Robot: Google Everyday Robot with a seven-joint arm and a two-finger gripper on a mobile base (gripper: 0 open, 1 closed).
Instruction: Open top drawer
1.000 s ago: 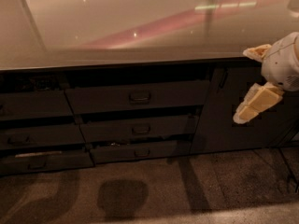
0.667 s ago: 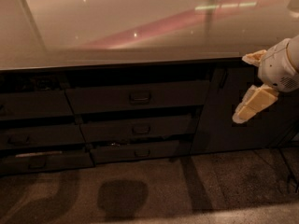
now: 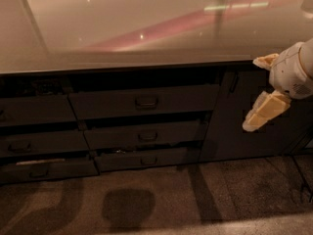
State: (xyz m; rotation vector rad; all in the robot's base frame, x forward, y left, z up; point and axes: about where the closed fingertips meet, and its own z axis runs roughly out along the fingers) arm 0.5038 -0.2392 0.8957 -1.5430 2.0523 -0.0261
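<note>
The top drawer is the widest dark grey front in the middle column, just under the counter edge, with a small dark bail handle at its centre. Its front sits about in line with the neighbouring fronts. My gripper hangs at the right, in front of the tall dark cabinet door, well right of the handle and at about its height. Its two pale fingers are spread apart with nothing between them.
A glossy pale countertop runs across the top. Two shallower drawers lie below the top drawer, and more drawer fronts are on the left. A speckled floor lies in front.
The gripper has shifted slightly left and a little down. The drawers have not moved.
</note>
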